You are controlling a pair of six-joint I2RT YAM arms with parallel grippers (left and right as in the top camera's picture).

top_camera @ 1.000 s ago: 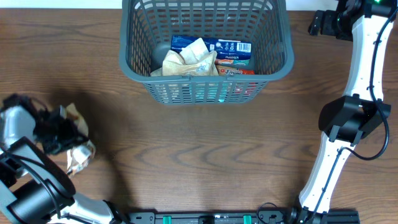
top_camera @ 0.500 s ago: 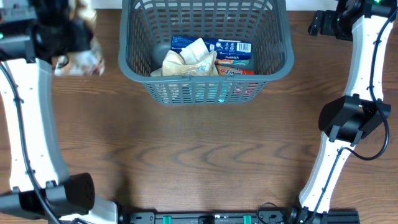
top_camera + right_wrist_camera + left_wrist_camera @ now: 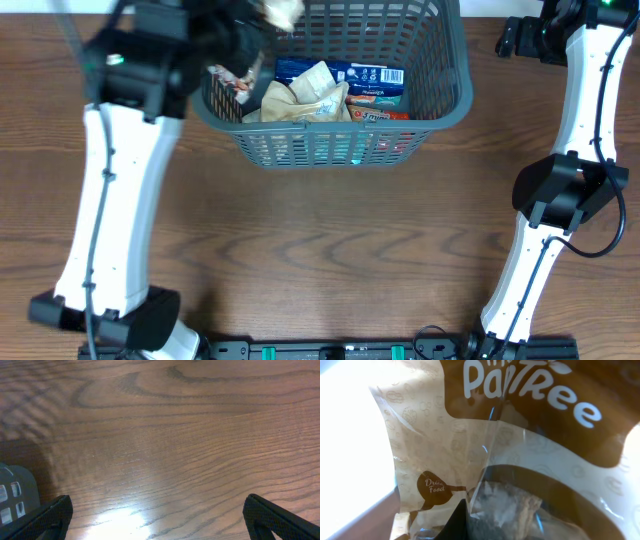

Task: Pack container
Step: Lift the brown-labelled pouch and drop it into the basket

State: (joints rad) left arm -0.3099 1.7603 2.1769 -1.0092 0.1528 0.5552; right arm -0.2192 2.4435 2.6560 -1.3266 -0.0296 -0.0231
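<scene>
At the far edge of the brown wooden table [image 3: 320, 250] sits the large dark grey plastic basket [image 3: 330, 145] with slotted sides, holding a blue packet [image 3: 345, 72], a crumpled beige pouch [image 3: 300, 98] and a red packet [image 3: 378, 114]. Over its left rim the left gripper [image 3: 238, 45] is clamped on a brown and cream plastic snack pouch [image 3: 520, 460]. Off to the basket's right, the right gripper [image 3: 160, 520] hangs above bare wood, fingers wide apart.

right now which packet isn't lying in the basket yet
The brown-and-cream pouch held aloft by the left gripper over the basket's left side; the blue packet, cream bag and red packet lie inside.
</scene>
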